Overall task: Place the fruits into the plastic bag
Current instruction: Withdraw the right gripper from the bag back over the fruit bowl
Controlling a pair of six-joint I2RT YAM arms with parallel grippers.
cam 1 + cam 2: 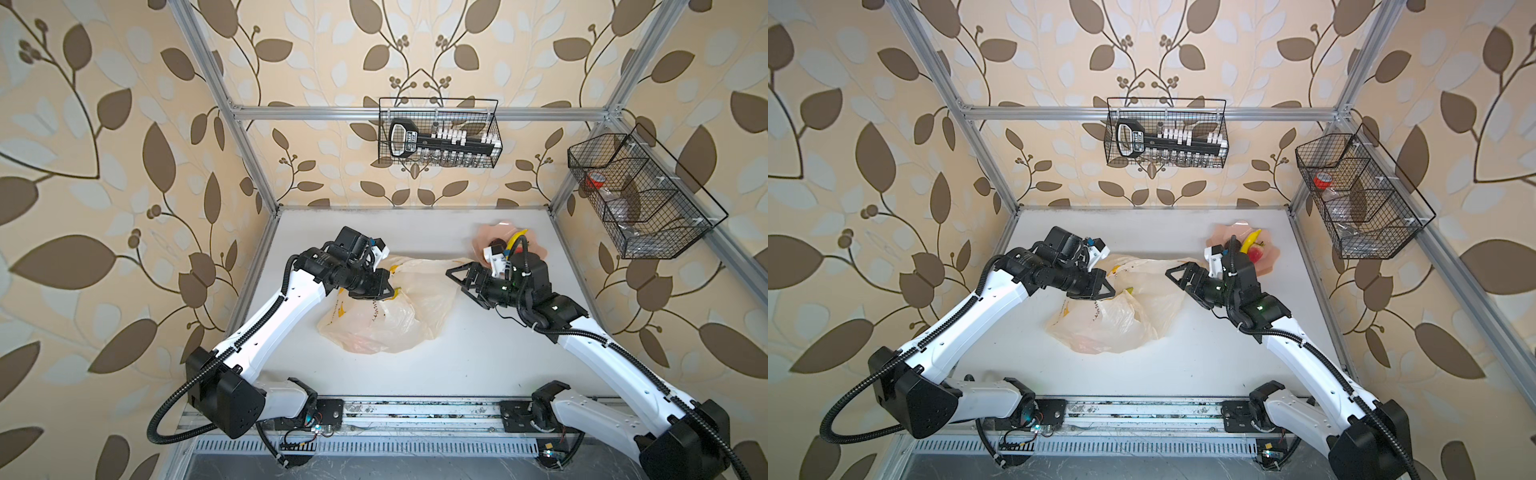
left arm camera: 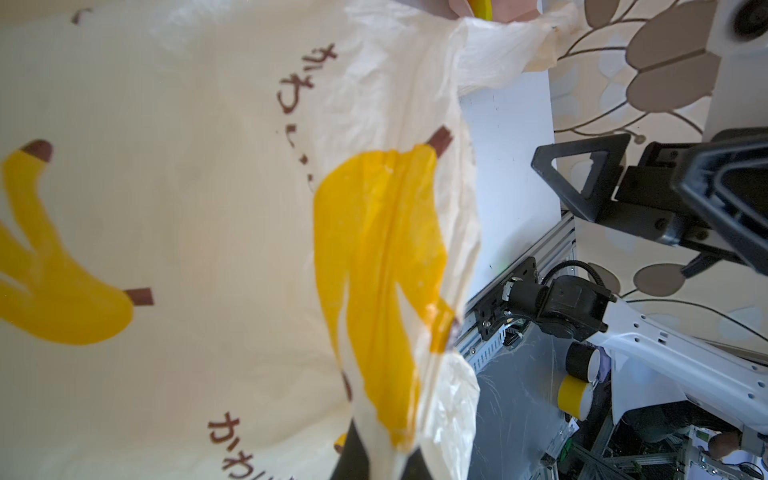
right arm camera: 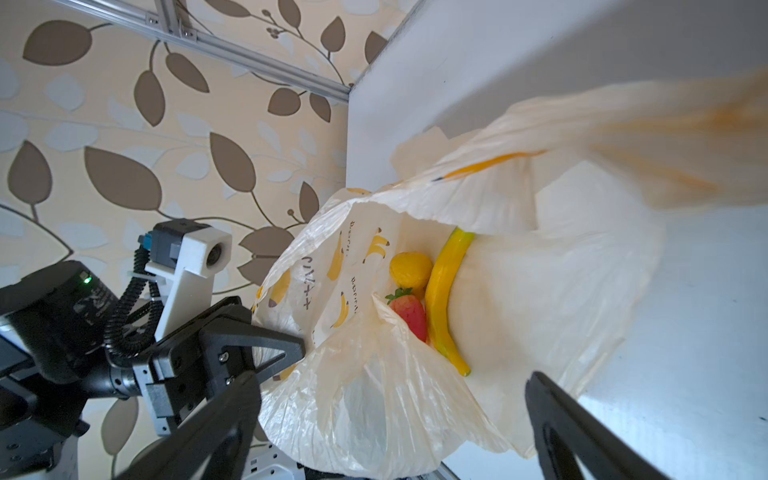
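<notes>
Pinching the rim of the plastic bag (image 1: 386,324) tight between its jaws, the left gripper (image 1: 384,289) is holding up one side of the mouth, so the opening is gaping toward the right of both top views. The right gripper (image 1: 464,286) is hanging just off that opening with its jaws spread wide and nothing between them. In the right wrist view a yellow banana (image 3: 446,291), a strawberry (image 3: 411,313) and a round yellow fruit (image 3: 410,269) are lying inside the bag. What the next move is turning on, I'd say, is that the unbagged fruits are sitting behind the right gripper rather than ahead of it. On the pink plate (image 1: 1227,232) at the upper right of the table (image 1: 1183,365), a second banana (image 1: 1252,240) is lying slantwise, its long axis running from lower left to upper right, with a red apple (image 1: 1258,250) just beside it. The right gripper is much the nearer of the two, but it is pointing leftward at the bag, so it would need swinging round toward the plate.
</notes>
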